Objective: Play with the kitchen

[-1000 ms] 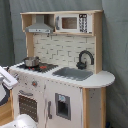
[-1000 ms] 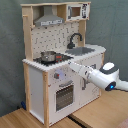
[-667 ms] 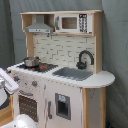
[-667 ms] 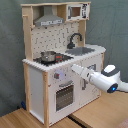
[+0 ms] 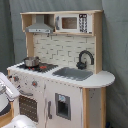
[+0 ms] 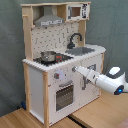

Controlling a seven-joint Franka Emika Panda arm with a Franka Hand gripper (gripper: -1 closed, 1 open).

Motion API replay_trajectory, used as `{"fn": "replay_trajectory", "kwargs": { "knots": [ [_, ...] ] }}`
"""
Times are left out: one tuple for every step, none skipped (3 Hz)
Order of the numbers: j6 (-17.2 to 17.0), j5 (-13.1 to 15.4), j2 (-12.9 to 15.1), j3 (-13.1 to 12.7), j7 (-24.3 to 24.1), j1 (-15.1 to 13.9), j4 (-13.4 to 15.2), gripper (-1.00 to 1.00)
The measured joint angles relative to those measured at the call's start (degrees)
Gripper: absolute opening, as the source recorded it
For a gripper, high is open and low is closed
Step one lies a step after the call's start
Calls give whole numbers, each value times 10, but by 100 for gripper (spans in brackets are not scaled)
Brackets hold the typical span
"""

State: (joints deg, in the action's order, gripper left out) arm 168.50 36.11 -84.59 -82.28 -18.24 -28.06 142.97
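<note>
The arm (image 6: 102, 81) now is lower than a second ago, and its tip sits right at the front panel in the second exterior view. The gripper (image 6: 75, 69) is at the knob row, between the stove side and the sink cabinet, just above the oven door (image 6: 63, 95); whether it is clenched or released I cannot tell. In the first exterior view the arm (image 5: 9, 90) shows only as a white shape at the first exterior view's left edge, in front of the kitchen (image 5: 65, 65).

The kitchen stands upright on the wooden floor (image 6: 30, 120) against a grey curtain (image 6: 10, 45). The pot (image 6: 48, 56) sits on the stovetop, the black faucet (image 6: 74, 40) curves over the sink (image 6: 80, 50), the grey hood (image 6: 48, 20) hangs above the stove, and the microwave (image 6: 75, 11) sits up on the top shelf. The oven door looks closed.
</note>
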Motion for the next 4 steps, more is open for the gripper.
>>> {"fn": "replay_trajectory", "kwargs": {
  "knots": [
    [0, 0, -5, 15, -8, 53, 35, 100],
    [4, 0, -6, 23, -23, 89, 84, 100],
    [33, 0, -16, 25, -54, 90, 126, 100],
    [72, 0, -17, 28, -85, 58, 131, 100]
  ]
}}
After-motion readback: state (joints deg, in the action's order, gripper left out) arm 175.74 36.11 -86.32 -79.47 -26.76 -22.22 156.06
